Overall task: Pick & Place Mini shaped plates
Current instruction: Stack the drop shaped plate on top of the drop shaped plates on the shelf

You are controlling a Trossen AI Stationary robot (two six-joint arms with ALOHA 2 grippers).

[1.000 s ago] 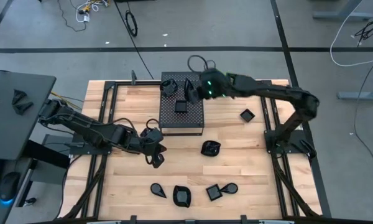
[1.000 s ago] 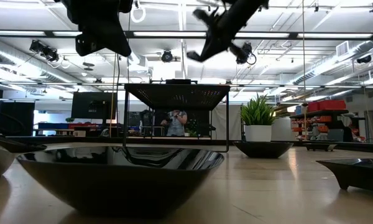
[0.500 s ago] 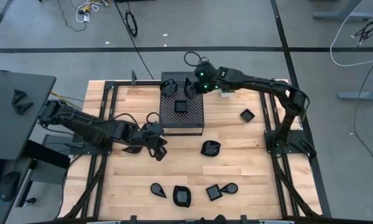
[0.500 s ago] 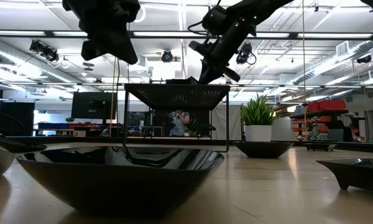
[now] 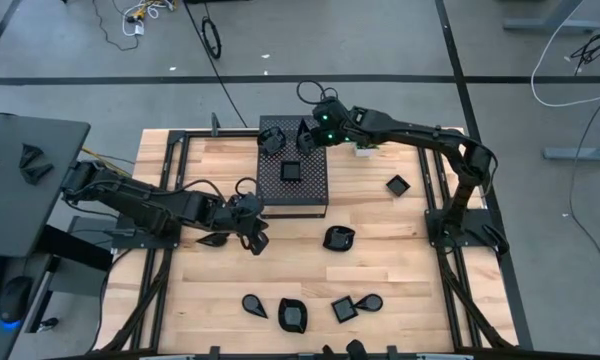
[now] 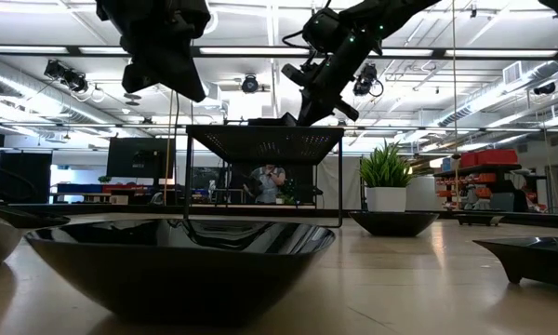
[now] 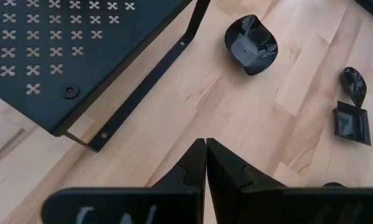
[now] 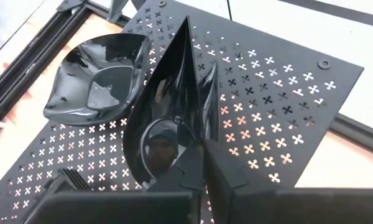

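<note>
Over on the left, the left pincer [image 5: 252, 238] hangs above the wooden counter [image 5: 380, 260] just off the perforated box's [image 5: 293, 190] near corner, its fingers [image 7: 196, 165] pressed together on nothing. Atop that box sit a rounded-leaf plate [image 8: 96, 78] and a small square plate [image 5: 290, 171], while the right pincer [image 5: 307, 136] pinches the edge of a teardrop plate [image 8: 171, 106], tilted on edge over the box top. Further plates lie scattered across the counter: a leaf plate [image 5: 338, 238], a square plate [image 5: 397, 184] to the right, and several along the near edge.

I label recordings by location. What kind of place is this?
Probably a robotics lab or open workshop: exposed ceiling ducts and strip lights, loose floor cables, a wooden table with framed arms.
</note>
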